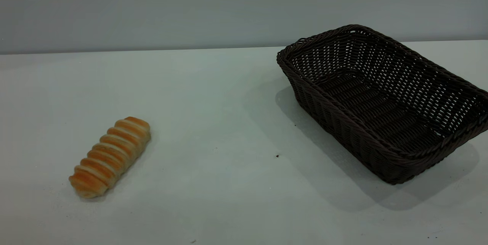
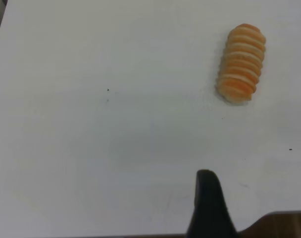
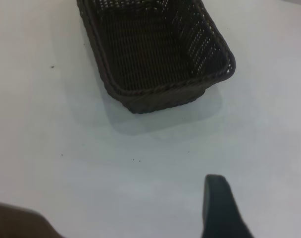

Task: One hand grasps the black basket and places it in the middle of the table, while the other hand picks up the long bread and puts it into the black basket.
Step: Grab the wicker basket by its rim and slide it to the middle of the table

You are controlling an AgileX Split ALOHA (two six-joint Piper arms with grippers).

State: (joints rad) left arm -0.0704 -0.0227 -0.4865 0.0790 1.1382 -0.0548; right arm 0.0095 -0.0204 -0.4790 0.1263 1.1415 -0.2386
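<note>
**Nothing grasped yet**

White table is carrying the long bread at left and the black basket at right, well apart. Both grippers are hovering short; their finger spacing cannot be told. Next, I judge, comes reaching the basket rim.

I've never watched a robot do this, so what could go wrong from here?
The basket lies askew at the table's right side, so the right claw might catch its rim badly and tip it. The bread is rounded and ridged; the left claw could nudge it or let it roll away.
</note>
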